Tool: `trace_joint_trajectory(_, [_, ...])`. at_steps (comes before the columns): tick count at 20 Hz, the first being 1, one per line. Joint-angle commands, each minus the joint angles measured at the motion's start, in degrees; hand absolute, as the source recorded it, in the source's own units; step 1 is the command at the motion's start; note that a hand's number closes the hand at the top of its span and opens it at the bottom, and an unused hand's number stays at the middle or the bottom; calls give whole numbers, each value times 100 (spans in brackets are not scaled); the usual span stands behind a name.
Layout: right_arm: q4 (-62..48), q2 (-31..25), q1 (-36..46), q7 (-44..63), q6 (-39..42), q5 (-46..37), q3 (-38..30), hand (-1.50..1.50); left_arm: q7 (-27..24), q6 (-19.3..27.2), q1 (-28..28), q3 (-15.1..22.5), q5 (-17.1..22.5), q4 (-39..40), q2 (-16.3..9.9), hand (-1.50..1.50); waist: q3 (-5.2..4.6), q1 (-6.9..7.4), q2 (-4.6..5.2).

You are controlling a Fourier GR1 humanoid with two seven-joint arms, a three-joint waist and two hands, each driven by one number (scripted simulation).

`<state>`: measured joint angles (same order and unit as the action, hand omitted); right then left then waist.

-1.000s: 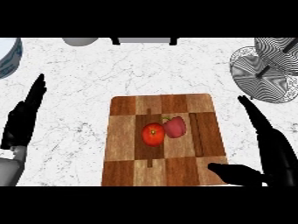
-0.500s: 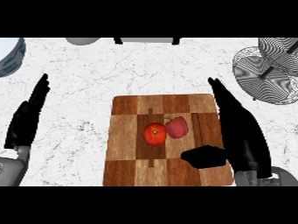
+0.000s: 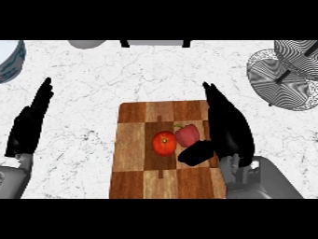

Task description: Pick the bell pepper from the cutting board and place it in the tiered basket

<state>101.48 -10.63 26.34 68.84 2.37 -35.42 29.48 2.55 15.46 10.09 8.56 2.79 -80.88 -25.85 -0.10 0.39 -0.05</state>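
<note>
Bell pepper, reddish-pink, at centre of cutting board, touching a red tomato on its left; not yet grasped.

Right hand just right of the pepper, fingers straight, thumb out below it, unclenched, holding nothing; judged step: close thumb and fingers on the pepper alone, sparing the tomato, then lift toward tiered basket at upper right; left hand resting flat and released at left; no brands, labels or writing legible.
</note>
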Motion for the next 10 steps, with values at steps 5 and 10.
trace_joint_trajectory(5, [-517,655,125,1060,489,-476,125,-150,-35,-95,-118,-77,-57,-77,57,0,5,-12,0])
trace_joint_trajectory(10, [-311,623,-162,1055,783,-913,300,-150,-119,-254,-219,-248,27,-107,-10,0,4,-41,-18])
